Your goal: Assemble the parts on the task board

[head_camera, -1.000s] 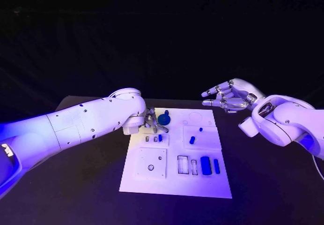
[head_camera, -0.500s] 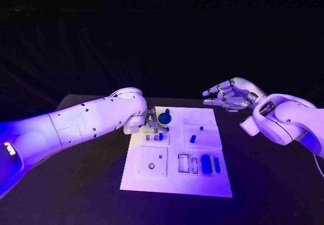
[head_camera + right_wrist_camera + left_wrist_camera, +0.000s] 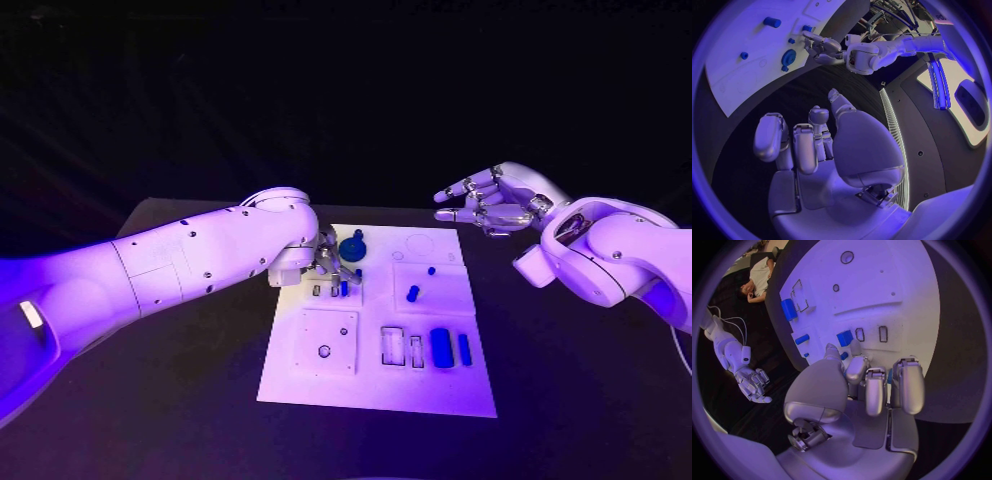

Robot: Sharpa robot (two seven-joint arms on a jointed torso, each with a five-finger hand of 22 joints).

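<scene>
Blue round part sits beside my left hand, low over the task board; can't tell its grip. Right hand parked clear, fingers apart, empty.

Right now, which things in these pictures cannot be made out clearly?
- Head view: the left hand covers the task board beneath it, so any contact with the round blue part is unclear.
- Left wrist view: the fingers hide the board's edge beneath.
- Right wrist view: small blue parts are too small to identify.

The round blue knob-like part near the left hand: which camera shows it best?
The head view: the round blue part sits unobstructed on the task board, beside the left hand. The right wrist view shows it small; in the left wrist view I cannot pick it out.
</scene>
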